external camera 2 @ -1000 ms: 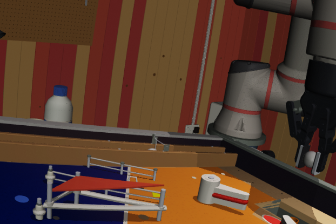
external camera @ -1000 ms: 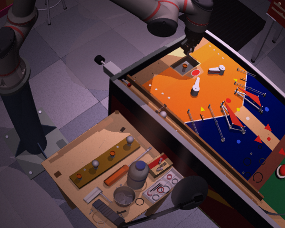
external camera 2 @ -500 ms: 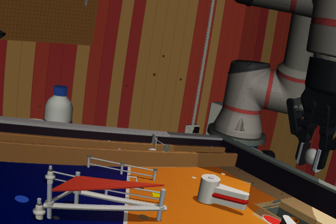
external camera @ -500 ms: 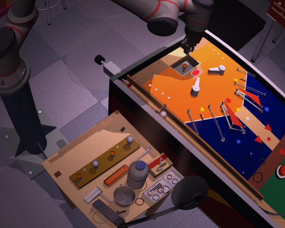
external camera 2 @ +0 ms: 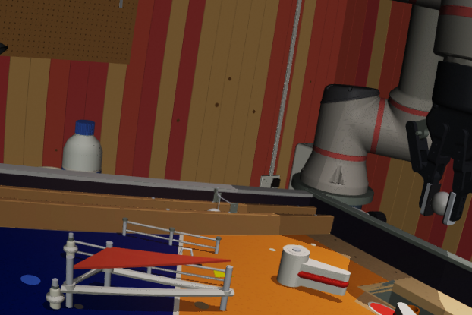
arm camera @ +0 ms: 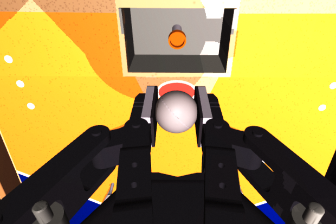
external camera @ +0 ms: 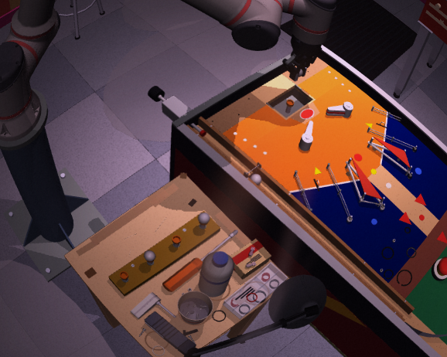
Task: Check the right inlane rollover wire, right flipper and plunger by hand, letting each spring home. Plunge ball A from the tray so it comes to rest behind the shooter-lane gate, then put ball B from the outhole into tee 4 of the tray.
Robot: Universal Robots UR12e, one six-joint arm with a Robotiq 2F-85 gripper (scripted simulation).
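Note:
Ball B [arm camera: 176, 111] hangs above the outhole pocket [external camera: 290, 101] at the near end of the playfield. It is held by my gripper [external camera 2: 441, 205], which is closed around it. The pocket's orange tee [arm camera: 177, 39] stands empty. Another ball [external camera: 256, 178] rests in the shooter lane by the wire gate [external camera: 253, 168]. The tee tray [external camera: 165, 253] lies on the side table. It carries two balls [external camera: 204, 218] [external camera: 150, 255] and two empty orange tees [external camera: 176, 240] [external camera: 123, 275]. The two flippers [external camera: 307, 137] [external camera: 340, 109] lie at rest. The plunger knob [external camera: 155, 93] sticks out of the cabinet corner.
The pinball cabinet [external camera: 333, 185] fills the right side, with raised rails around the playfield. The side table holds a bottle [external camera: 216, 272], a screwdriver [external camera: 186, 272], a bowl [external camera: 195, 307] and a parts box [external camera: 256, 291]. A round lamp [external camera: 296, 295] stands over the table corner.

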